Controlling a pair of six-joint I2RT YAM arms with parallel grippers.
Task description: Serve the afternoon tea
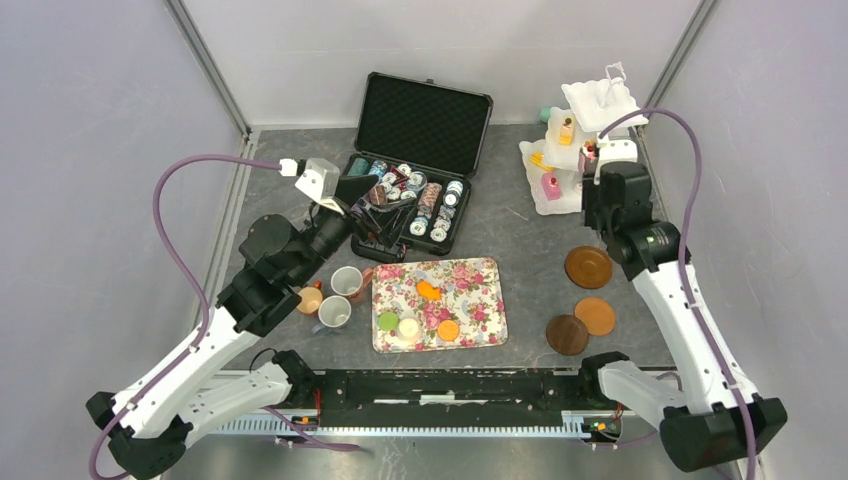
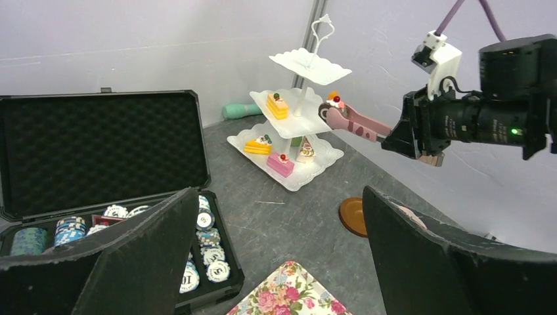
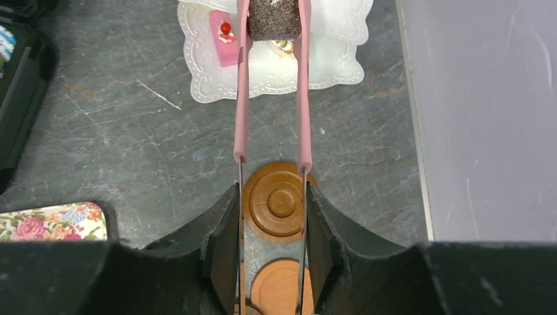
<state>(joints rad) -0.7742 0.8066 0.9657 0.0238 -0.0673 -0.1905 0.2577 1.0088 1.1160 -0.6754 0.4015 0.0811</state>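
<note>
Floral tray (image 1: 492, 300) at table 6 o'clock, toy sweets (image 1: 388, 320) on it; three mugs (image 1: 347, 283) just beside, at its 9 o'clock. Left gripper (image 2: 279, 193) above the open poker-chip case, jaws spread, holding nothing. Right gripper (image 3: 272, 210) clamped on pink tongs (image 3: 238, 98); tongs pinch brown cake (image 3: 274, 16) over tiered stand (image 3: 332, 72) at 1 o'clock, probably middle tier, not confirmed. Judgement: lower until cake seats on a bare spot, clear of neighbouring cakes; ease the squeeze slowly; draw straight back.
</note>
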